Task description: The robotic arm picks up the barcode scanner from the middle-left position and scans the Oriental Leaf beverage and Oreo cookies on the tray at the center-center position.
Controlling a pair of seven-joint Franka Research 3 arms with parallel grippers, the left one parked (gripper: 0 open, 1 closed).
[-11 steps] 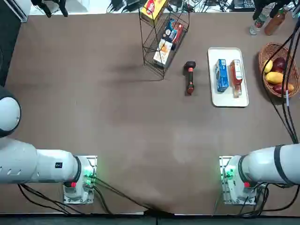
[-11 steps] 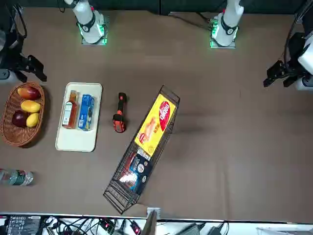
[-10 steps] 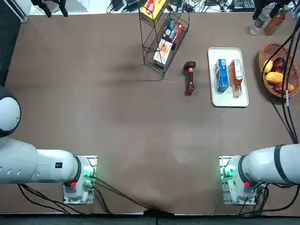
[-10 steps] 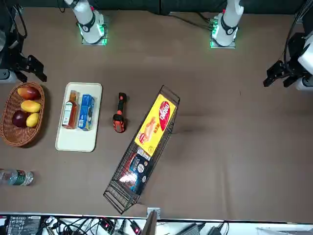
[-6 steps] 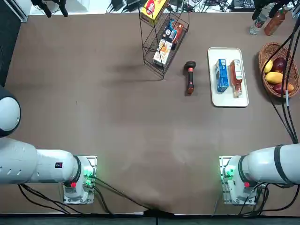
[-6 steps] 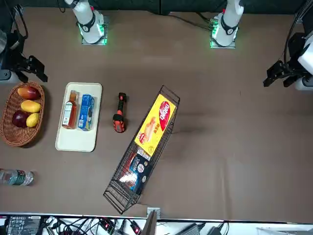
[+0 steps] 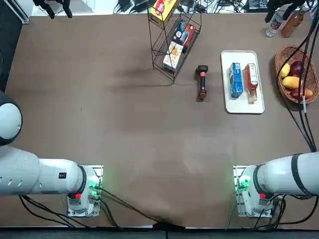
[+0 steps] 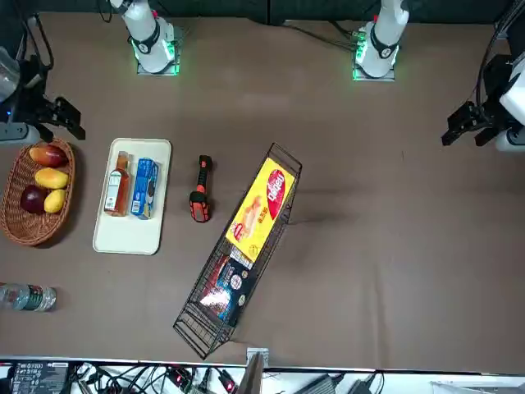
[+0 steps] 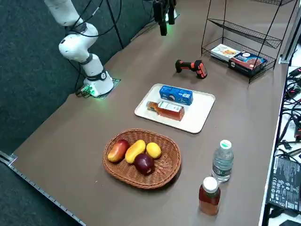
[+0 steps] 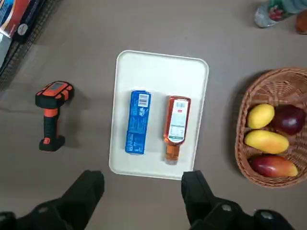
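Shows the table with the right gripper (image 10: 143, 184) raised.
Top view: places the barcode scanner (image 7: 202, 82) on the table, left of the tray (image 7: 232, 106), with the Oreo cookies (image 7: 236, 80) left of the Oriental Leaf beverage (image 7: 251, 83). Front view: locates the gripper at the left. Right side view: includes the fruit basket (image 9: 164, 164), in front of the tray. Wrist view: reveals fingers (image 10: 91, 189) spread wide.

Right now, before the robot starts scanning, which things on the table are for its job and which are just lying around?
For the job:
- barcode scanner
- tray
- reddish-brown drink, on it
- blue Oreo pack, on it
- right gripper, open above the table

Just lying around:
- fruit basket
- clear bottle
- white-capped brown bottle
- wire rack with snack boxes
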